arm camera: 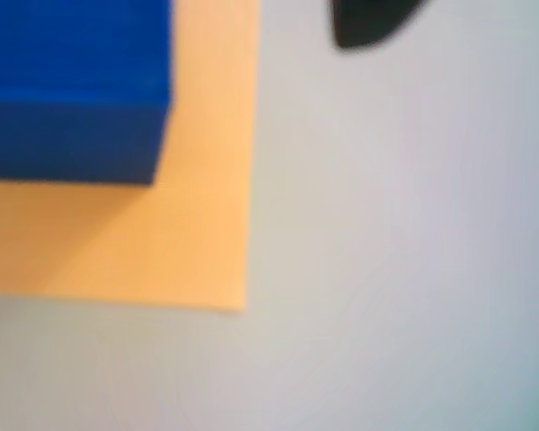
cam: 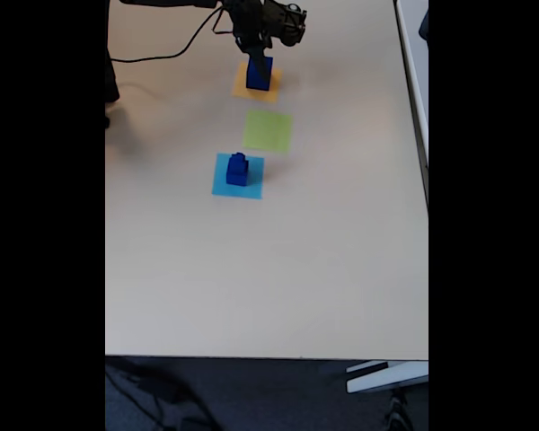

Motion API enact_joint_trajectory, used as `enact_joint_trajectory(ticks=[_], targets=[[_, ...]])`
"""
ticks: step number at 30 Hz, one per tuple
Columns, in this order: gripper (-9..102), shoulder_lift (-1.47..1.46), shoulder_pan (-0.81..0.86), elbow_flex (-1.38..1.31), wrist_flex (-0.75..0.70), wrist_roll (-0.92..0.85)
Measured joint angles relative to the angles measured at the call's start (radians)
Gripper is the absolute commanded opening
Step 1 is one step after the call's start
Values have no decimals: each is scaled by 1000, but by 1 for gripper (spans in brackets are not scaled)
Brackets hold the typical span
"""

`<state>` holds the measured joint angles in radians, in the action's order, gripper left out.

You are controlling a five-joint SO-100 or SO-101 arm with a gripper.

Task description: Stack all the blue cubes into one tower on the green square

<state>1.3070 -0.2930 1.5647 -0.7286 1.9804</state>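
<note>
A large blue cube [arm camera: 72, 90] stands on the orange square [arm camera: 207, 206], filling the upper left of the blurred wrist view. A dark fingertip [arm camera: 368, 22] pokes in at the top edge, to the right of the cube and over bare table. In the fixed view my gripper [cam: 257, 57] hangs right over that cube [cam: 259, 75] at the far end of the table; how its jaws stand is hidden. The green square [cam: 268, 131] lies bare just in front. Two more blue cubes [cam: 237, 169], a small one on a bigger one, stand on the light-blue square [cam: 249, 186].
The three coloured squares lie in a row down the beige table [cam: 269, 269]. A black cable [cam: 162, 56] runs across the far left. The table's near edge borders a dark floor.
</note>
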Motion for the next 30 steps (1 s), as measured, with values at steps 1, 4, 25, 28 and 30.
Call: enact_joint_trajectory(ticks=[1, 4, 25, 28, 30], targets=[[39, -2, 0, 0, 5, 0], [39, -2, 0, 12, 29, 0], [33, -2, 0, 135, 129, -23], [30, -2, 0, 144, 132, -25], [28, -2, 0, 149, 138, -25]])
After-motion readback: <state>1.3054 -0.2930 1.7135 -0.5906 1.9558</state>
